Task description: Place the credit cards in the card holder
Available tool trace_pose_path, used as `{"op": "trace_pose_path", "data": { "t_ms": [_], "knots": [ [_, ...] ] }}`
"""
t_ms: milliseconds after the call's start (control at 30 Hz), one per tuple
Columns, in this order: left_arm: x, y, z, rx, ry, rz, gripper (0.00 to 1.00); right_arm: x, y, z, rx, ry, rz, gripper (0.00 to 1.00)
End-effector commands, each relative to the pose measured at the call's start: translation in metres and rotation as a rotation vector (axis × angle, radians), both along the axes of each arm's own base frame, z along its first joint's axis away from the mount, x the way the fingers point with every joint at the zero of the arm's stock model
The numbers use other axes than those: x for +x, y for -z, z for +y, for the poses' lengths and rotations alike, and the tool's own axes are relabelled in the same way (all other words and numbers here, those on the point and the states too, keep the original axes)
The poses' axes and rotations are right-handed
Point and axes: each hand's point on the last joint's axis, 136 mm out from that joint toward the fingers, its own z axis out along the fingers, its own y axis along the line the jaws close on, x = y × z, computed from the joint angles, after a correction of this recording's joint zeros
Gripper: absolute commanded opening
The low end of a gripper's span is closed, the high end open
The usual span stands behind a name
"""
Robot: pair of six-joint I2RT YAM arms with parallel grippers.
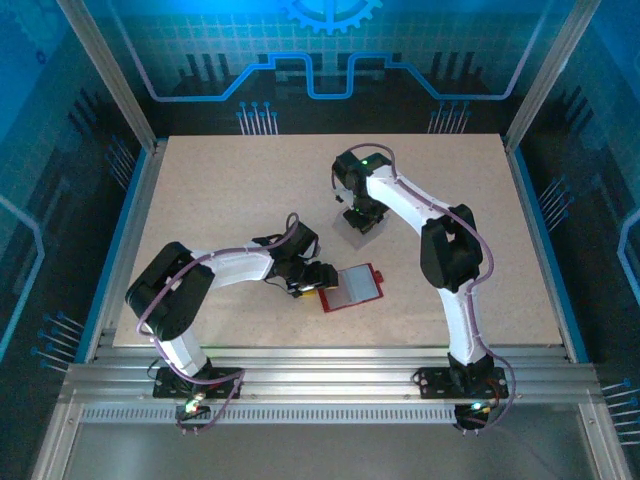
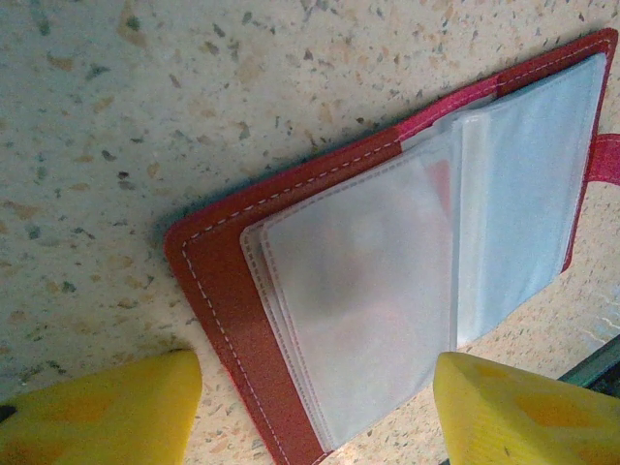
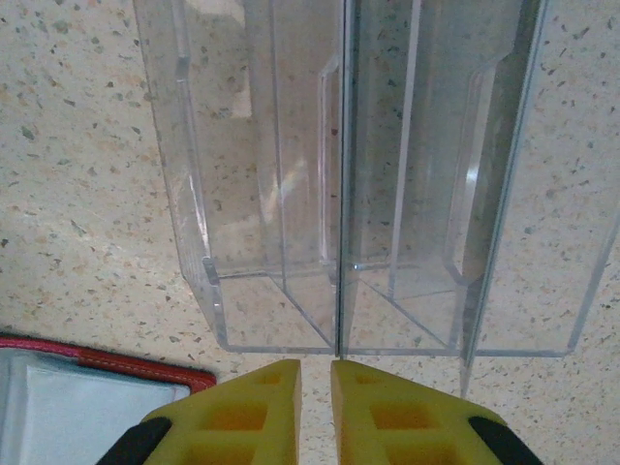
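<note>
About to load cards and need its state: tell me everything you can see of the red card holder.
The card holder lies open and flat on the speckled table. It has a red leather-like cover with pale stitching. Inside are several translucent pale plastic sleeves, slightly fanned. A red tab juts from one edge. Whether any sleeve holds a card is unclear. The open left gripper straddles its near corner, yellow fingers apparently not touching it.

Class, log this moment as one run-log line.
left hand: open, at card holder | card holder: open on table | right hand: nearly shut, facing clear box
</note>
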Motion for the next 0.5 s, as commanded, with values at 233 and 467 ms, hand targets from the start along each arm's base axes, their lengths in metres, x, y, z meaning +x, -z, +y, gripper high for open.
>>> {"op": "trace_pose_path", "data": {
  "t_ms": [233,467],
  "knots": [
    [0.0009,0.0055,-0.0014,-0.001,0.001,0.022,0.67,-0.0082,0.0093,-0.0100,-0.048,-0.007,0.044,0.20],
    [0.0008,0.0054,-0.0012,-0.001,0.001,0.023,0.67,-0.0126,0.0077,-0.0072,-0.036,-0.014,0.048,0.23]
  ]
}}
